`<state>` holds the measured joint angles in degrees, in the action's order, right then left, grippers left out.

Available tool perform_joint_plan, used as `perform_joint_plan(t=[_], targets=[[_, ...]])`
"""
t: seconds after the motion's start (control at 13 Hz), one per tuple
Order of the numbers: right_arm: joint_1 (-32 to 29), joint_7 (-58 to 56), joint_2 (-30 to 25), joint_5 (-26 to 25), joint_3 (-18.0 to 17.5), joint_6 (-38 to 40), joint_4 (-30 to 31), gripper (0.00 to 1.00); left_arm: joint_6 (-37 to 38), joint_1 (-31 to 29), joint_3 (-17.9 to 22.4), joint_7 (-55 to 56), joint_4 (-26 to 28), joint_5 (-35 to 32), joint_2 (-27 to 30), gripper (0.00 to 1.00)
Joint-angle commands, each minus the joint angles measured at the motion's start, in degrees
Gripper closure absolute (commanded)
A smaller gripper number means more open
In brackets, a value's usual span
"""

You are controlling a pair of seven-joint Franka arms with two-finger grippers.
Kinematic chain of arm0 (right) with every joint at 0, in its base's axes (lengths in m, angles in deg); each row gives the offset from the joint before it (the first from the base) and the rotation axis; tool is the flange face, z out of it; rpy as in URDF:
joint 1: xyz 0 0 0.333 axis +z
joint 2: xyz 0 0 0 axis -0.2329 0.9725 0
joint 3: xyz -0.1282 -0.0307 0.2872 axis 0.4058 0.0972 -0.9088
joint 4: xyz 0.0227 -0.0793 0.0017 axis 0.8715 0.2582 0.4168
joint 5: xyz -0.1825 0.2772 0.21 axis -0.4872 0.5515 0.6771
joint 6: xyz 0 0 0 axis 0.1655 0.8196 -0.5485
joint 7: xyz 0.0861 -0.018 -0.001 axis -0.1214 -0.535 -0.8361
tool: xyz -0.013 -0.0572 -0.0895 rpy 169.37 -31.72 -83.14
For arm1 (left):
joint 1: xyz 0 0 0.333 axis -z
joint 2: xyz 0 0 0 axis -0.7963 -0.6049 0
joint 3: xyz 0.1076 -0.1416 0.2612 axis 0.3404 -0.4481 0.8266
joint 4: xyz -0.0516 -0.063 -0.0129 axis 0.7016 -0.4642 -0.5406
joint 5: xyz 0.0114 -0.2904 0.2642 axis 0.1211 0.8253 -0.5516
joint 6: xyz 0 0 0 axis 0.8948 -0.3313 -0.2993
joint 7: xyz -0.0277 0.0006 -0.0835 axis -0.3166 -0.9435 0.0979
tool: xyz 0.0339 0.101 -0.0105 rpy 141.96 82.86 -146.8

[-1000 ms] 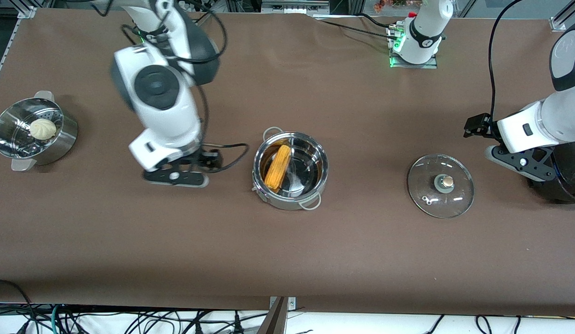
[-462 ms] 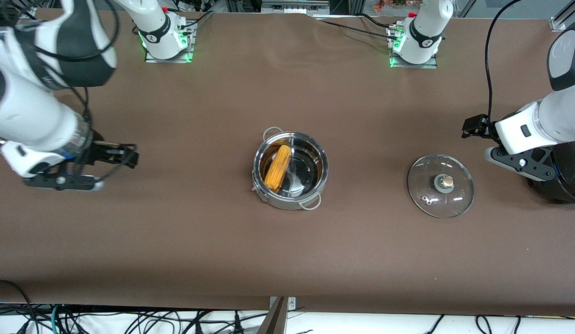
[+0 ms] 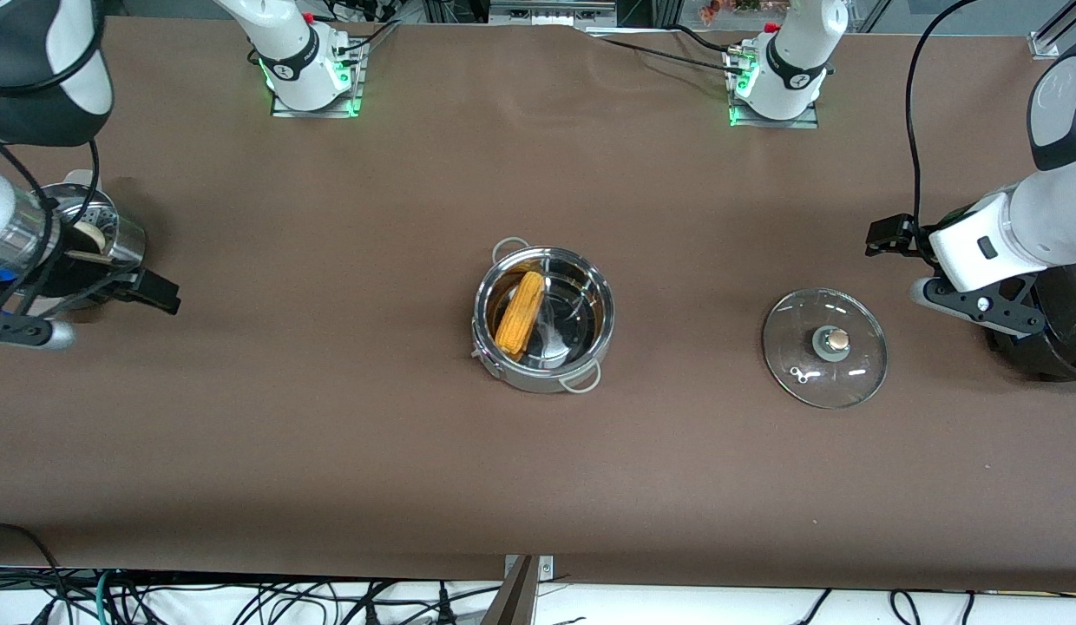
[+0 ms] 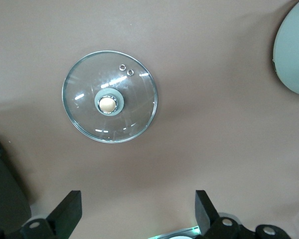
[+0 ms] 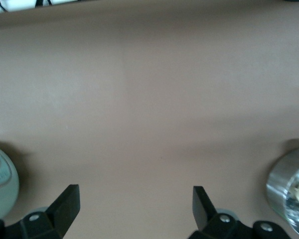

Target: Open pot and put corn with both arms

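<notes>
1. Front view: the pot [image 3: 543, 320] sits about mid-counter with its lid off, and the corn [image 3: 520, 323] lies inside it, leaning along the wall toward the right arm's end. The glass lid [image 3: 823, 348] lies flat on the counter [image 3: 538, 469] toward the left arm's end, knob up, well apart from the pot. There's plenty of bare brown surface all around both, and a wide open strip runs between them and the counter edge nearest the camera.
2. Same view, arms: the left tool [image 3: 980, 299] hangs at the left arm's end of the counter, beside the lid but not touching it. The right tool [image 3: 35, 304] is out at the right arm's end, beside the steamer pot [image 3: 113, 239] (mostly hidden by the arm, with a bit of the white bun [image 3: 88, 233] peeking through).
3. Left wrist view: the left tool [image 4: 135, 219] has its fingers [image 4: 67, 211] spread wide with nothing between them, just bare counter. The lid [image 4: 109, 103] lies whole and clear of the fingers, with open surface on every side.
4. Right wrist view: the right tool [image 5: 134, 211] is also spread wide and holding nothing. Its fingers [image 5: 66, 204] frame empty brown counter, the steamer pot's [image 5: 289, 199] shiny rim just shows at the picture's edge, and a pale counter edge shows farther off.
</notes>
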<state>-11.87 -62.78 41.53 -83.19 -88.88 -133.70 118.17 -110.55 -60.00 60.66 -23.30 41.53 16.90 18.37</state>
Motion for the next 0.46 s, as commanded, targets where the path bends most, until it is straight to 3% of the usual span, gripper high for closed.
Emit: perform_joint_plan(t=[0.0, 0.15, 0.38], targets=[[-3.52, -9.24, -5.34, 2.61, -0.21, -4.05, 8.02, 0.00, 1.41, 0.45, -0.59, 4.84, -1.36, 0.63, -0.30, 0.00], [-4.14, -15.25, -7.00, 2.44, 0.83, -2.83, 8.28, 0.00, 1.41, 0.45, -0.59, 5.20, -1.36, 0.63, -0.12, 0.00], [-4.15, -19.71, -8.24, 2.35, 1.46, 4.90, 7.50, 0.00, 1.41, 0.45, -0.59, 5.21, -1.36, 0.63, -0.12, 0.00]])
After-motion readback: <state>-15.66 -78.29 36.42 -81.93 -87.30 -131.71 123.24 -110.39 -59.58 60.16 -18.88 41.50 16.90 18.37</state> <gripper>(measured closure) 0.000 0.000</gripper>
